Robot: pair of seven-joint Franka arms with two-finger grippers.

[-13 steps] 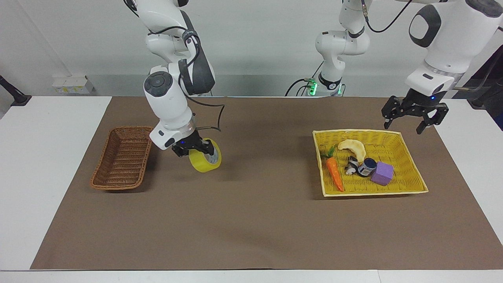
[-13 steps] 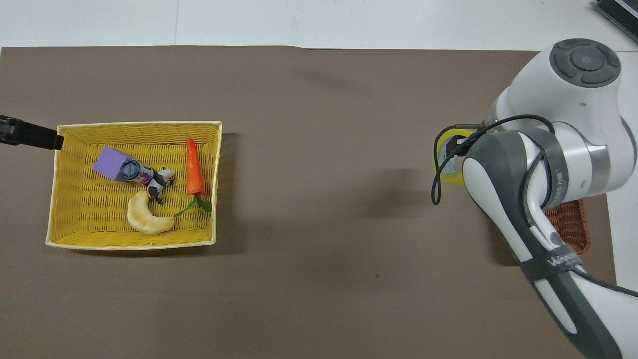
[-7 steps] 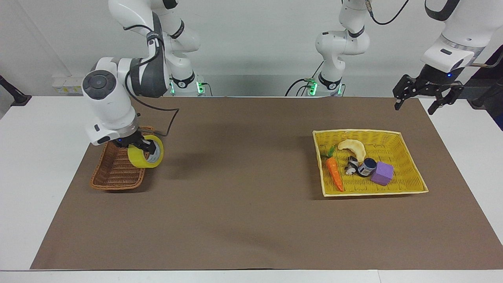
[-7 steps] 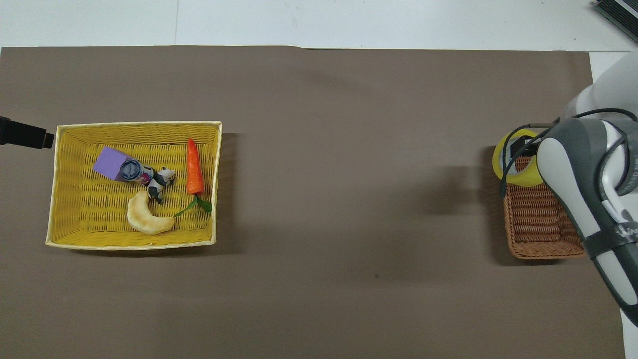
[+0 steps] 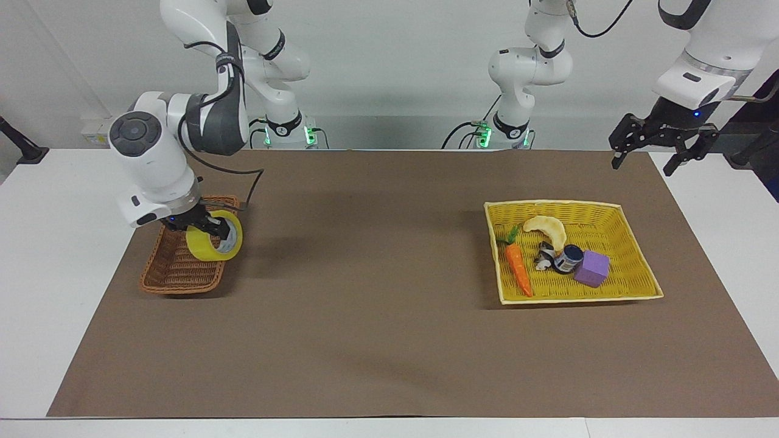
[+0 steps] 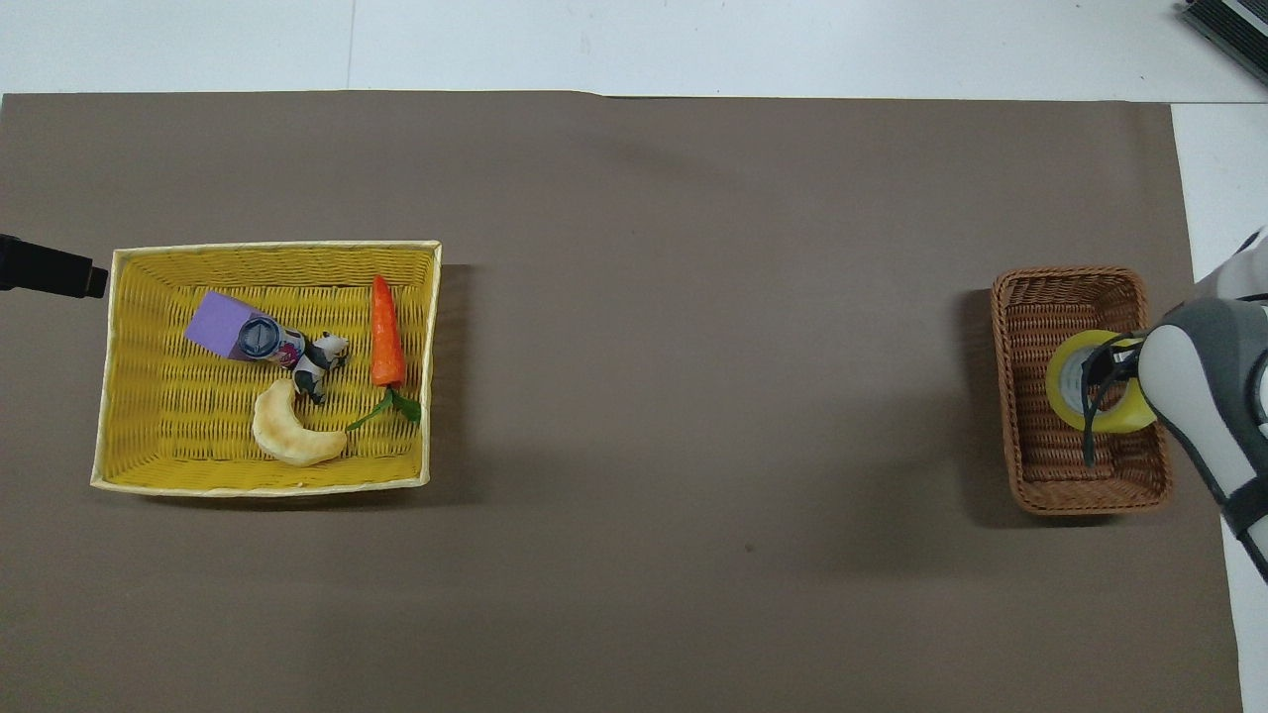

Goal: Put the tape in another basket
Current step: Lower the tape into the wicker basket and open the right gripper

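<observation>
The tape [image 5: 209, 250] is a yellow roll hanging on edge in my right gripper [image 5: 213, 230], which is shut on its rim with one finger through the core. It hangs over the small brown wicker basket [image 5: 176, 275] at the right arm's end of the table. In the overhead view the tape [image 6: 1109, 420] sits over the middle of the basket [image 6: 1020, 327], and my right gripper [image 6: 1100, 378] is mostly hidden under its own arm. My left gripper [image 5: 654, 159] hangs open and empty, high over the mat's edge at the left arm's end.
A flat yellow basket [image 5: 554, 204] toward the left arm's end holds a carrot [image 5: 519, 271], a purple cube [image 5: 592, 269], a small jar [image 5: 569, 258] and a pale crescent [image 5: 546, 227]. Only the left gripper's tip [image 6: 50, 277] shows in the overhead view, beside that basket [image 6: 277, 246].
My right arm has swung the tape from beside the brown basket to over its middle. The left gripper has barely moved and now holds still.
</observation>
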